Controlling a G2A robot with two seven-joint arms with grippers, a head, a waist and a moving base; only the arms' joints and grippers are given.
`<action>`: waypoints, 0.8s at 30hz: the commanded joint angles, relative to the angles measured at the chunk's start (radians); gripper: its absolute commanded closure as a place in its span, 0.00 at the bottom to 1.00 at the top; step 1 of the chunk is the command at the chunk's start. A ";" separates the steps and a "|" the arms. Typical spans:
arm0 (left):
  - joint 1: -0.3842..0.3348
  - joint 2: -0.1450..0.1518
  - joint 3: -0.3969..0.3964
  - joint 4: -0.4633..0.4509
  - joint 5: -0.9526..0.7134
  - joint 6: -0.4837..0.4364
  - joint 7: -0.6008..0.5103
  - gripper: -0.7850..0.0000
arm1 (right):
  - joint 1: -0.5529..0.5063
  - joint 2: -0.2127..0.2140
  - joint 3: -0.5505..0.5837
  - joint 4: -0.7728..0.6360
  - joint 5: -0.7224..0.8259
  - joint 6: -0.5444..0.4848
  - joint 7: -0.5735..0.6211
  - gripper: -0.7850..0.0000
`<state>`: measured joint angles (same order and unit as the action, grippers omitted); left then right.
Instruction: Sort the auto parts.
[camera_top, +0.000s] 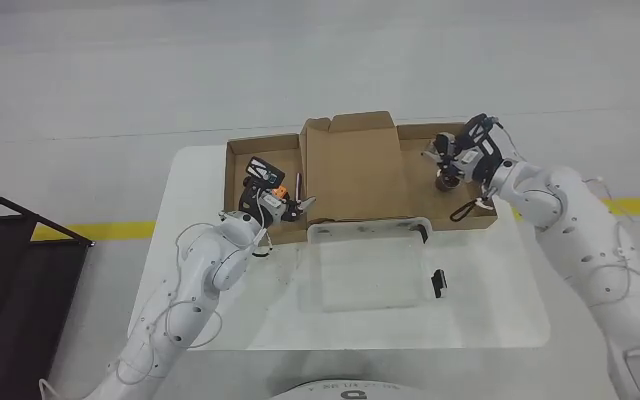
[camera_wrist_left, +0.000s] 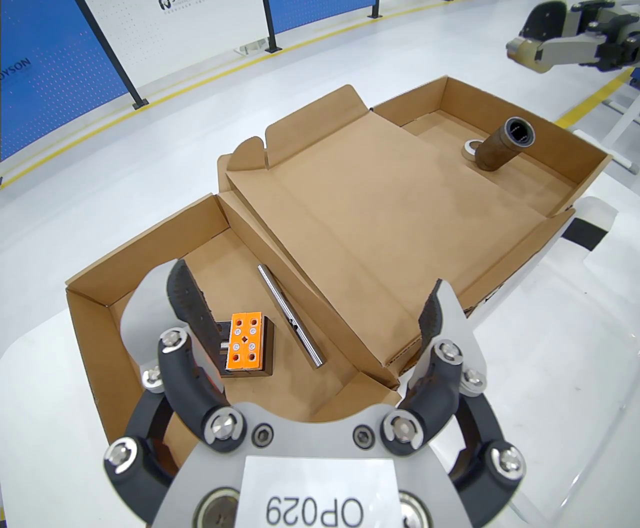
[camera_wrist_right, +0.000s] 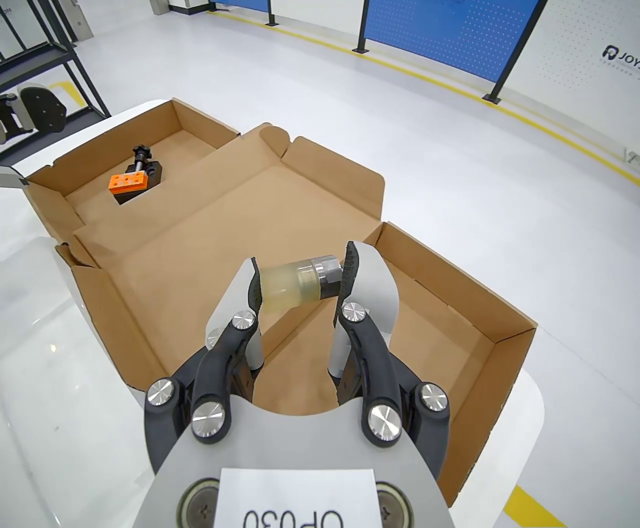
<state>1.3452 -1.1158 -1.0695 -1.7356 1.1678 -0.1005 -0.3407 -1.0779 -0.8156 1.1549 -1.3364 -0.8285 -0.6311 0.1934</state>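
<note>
A cardboard box (camera_top: 355, 165) has a left and a right compartment with a flat flap between them. In the left compartment lie an orange-topped black block (camera_wrist_left: 245, 342) and a thin metal rod (camera_wrist_left: 291, 316). My left gripper (camera_wrist_left: 312, 305) hangs open well above them with nothing between its fingers. My right gripper (camera_wrist_right: 300, 282) is opening around a translucent cylinder with a dark end (camera_wrist_right: 295, 286), held above the right compartment. In that compartment a brown tube (camera_wrist_left: 505, 145) leans beside a white ring (camera_wrist_left: 469, 148).
A clear plastic tray (camera_top: 370, 265) stands on the white table in front of the box. A small black part (camera_top: 437, 282) lies on the table right of the tray. Bare table surface surrounds the tray.
</note>
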 joint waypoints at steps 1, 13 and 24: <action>0.000 0.000 0.000 0.000 0.000 0.000 0.000 0.00 | -0.005 0.000 0.008 -0.002 -0.009 -0.003 -0.010 0.59; 0.000 0.000 0.000 0.000 0.000 0.000 0.000 0.00 | -0.096 0.019 0.135 -0.059 -0.039 -0.033 -0.107 0.00; 0.000 0.000 0.000 0.000 0.000 0.000 0.000 0.00 | -0.159 0.032 0.214 -0.119 -0.038 -0.088 -0.135 0.00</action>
<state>1.3452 -1.1158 -1.0695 -1.7356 1.1678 -0.1005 -0.3407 -1.2367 -0.7838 1.3683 -1.4548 -0.8668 -0.7181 0.0587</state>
